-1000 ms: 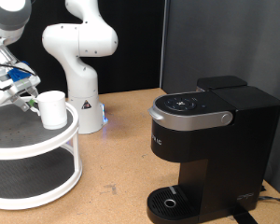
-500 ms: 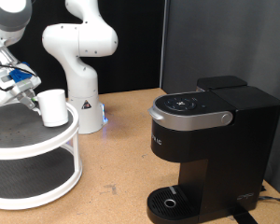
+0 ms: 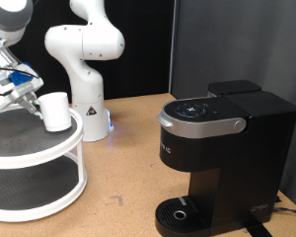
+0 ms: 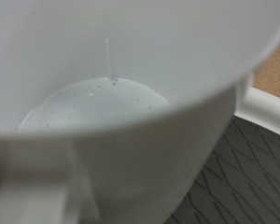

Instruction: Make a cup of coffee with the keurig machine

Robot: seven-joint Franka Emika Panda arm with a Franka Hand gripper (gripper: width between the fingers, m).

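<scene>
The white cup [image 3: 55, 111] is at the right edge of the top tier of a round white stand [image 3: 49, 150], at the exterior view's left. My gripper [image 3: 34, 103] is at the cup's left side, by its handle, and is shut on it, holding the cup just off the tier. In the wrist view the cup [image 4: 131, 56] fills the frame; its inside is empty and its handle [image 4: 28, 191] shows close up. The black keurig machine [image 3: 222, 148] stands at the exterior view's right with its lid down and its round drip tray [image 3: 178, 212] bare.
A white robot arm base [image 3: 86, 94] with a blue light stands behind the stand. The stand has a dark mat [image 4: 243, 168] on its top tier and a lower shelf [image 3: 30, 183]. Brown tabletop [image 3: 128, 148] lies between stand and machine.
The cup and my gripper have risen slightly and shifted a little to the exterior view's left. The keurig machine has not moved.
</scene>
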